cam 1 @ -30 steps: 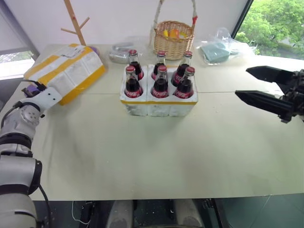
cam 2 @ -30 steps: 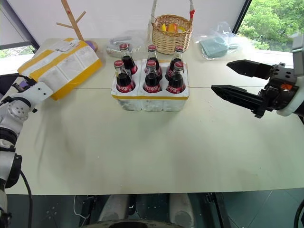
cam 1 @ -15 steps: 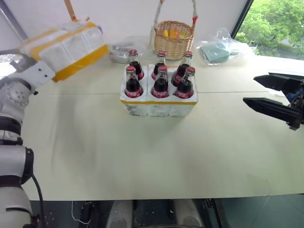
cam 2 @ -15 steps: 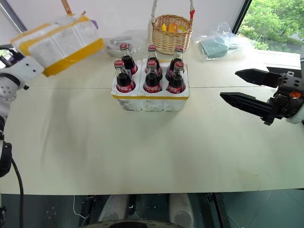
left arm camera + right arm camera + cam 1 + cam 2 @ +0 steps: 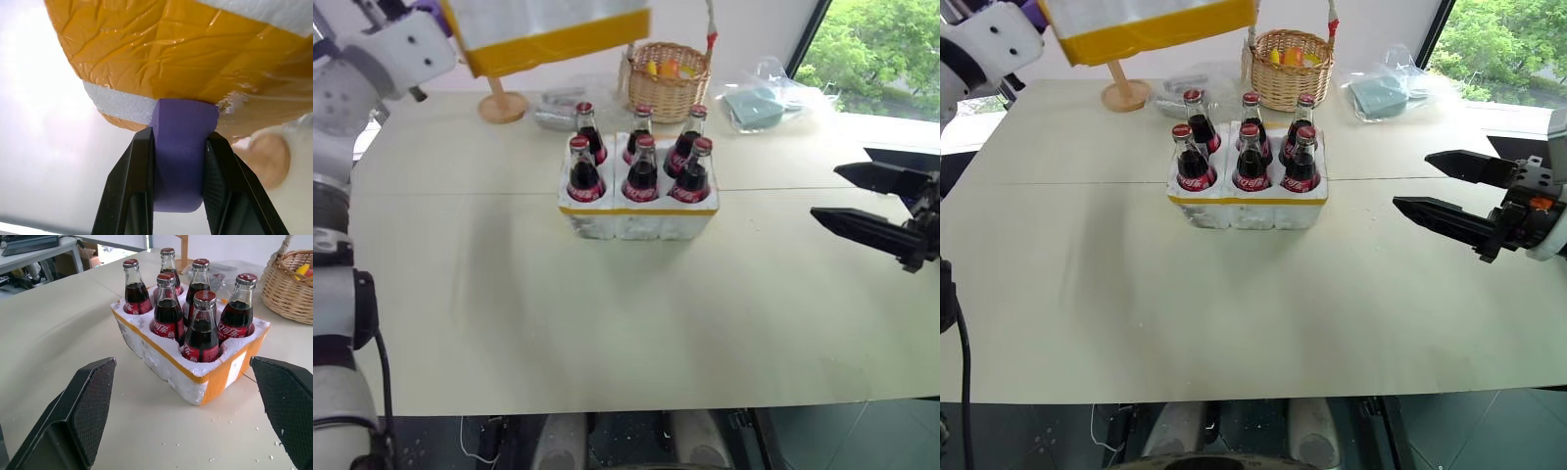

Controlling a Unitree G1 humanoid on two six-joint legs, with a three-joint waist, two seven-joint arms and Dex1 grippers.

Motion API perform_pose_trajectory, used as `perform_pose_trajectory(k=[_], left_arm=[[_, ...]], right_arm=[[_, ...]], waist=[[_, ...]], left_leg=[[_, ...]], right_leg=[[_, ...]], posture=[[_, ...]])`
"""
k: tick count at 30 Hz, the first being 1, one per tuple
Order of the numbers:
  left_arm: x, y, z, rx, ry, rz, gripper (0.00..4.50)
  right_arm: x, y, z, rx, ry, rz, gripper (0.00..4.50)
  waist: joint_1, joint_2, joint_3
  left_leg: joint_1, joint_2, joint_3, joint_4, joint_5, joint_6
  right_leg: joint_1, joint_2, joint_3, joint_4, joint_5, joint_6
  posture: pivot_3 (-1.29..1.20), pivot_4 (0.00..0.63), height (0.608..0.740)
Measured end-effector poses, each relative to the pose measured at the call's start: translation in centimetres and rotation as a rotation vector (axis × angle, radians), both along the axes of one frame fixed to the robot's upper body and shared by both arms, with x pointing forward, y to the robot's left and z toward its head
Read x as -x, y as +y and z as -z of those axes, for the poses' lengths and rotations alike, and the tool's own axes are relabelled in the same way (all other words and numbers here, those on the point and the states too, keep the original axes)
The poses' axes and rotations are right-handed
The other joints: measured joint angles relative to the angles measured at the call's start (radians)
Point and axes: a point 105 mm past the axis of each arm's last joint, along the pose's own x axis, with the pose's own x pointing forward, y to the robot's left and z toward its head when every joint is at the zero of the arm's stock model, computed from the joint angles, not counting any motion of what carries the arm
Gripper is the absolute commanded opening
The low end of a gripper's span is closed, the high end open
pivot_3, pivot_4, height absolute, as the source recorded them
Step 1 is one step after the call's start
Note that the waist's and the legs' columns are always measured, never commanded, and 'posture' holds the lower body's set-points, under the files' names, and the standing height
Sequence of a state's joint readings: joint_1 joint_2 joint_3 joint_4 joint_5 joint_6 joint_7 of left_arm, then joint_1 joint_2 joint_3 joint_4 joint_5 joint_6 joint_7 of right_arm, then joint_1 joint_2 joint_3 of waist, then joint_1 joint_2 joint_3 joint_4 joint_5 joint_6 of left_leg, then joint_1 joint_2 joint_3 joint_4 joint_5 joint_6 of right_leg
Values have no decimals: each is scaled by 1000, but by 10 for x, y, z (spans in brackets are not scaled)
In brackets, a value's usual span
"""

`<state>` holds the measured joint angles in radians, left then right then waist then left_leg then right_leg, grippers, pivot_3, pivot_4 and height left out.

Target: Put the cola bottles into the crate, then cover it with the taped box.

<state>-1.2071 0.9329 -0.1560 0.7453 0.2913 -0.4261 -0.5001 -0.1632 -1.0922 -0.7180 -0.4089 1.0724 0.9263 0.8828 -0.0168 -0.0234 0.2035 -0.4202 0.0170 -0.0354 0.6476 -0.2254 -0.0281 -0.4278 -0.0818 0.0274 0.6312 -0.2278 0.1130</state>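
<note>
Purple tab: we see a purple block [image 5: 178, 156] clamped between the two black fingers [image 5: 139, 191] of our left gripper [image 5: 179, 196]; it is fixed to the left end of the taped box.
Left gripper: closed tight on that purple tab, raised high at about 10 o'clock from the crate.
Taped box: the taped box [image 5: 1146, 22] hangs in the air off our left gripper, well above the table, its yellow band facing us; it sits at about 11 o'clock from the crate and clear of it.
Right gripper: our right gripper [image 5: 1454, 191] has its fingers spread wide and holds nothing; it hovers over the table edge at 3 o'clock from the crate, well apart from it.
Cola bottles: six cola bottles [image 5: 1250, 157] stand upright in the wells, in two rows of three.
Crate: the crate [image 5: 1249, 206] sits on the table [image 5: 1234, 313], towards its far middle.
Beyond the crate: a wicker basket [image 5: 1291, 73] at 12 o'clock, a wooden stand base [image 5: 1124, 95] at 10 o'clock, a clear bag [image 5: 1386, 93] at 2 o'clock.
</note>
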Motion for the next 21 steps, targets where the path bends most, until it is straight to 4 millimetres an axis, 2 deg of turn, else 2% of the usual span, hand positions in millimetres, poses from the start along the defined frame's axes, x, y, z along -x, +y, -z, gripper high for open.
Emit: perform_pose_trajectory(k=[3,10,21], left_arm=[[8,-13,-1,-11,1,67,1140],[21,-47,20,-48,58,211,1140],[27,-73,47,-120,93,330,1140]], right_arm=[[-1,0,2,-5,6,2,4500],[-3,2,4,-1,5,4,4500],[-8,3,4,-10,-2,16,4500]], waist=[[0,0,0],[5,0,0],[5,0,0]], left_leg=[[0,0,0,0,0,0],[0,0,0,1,0,0],[0,0,0,1,0,0]], right_leg=[[0,0,0,0,0,0],[0,0,0,0,0,0],[0,0,0,0,0,0]], posture=[[0,150,739],[0,150,739],[0,150,739]])
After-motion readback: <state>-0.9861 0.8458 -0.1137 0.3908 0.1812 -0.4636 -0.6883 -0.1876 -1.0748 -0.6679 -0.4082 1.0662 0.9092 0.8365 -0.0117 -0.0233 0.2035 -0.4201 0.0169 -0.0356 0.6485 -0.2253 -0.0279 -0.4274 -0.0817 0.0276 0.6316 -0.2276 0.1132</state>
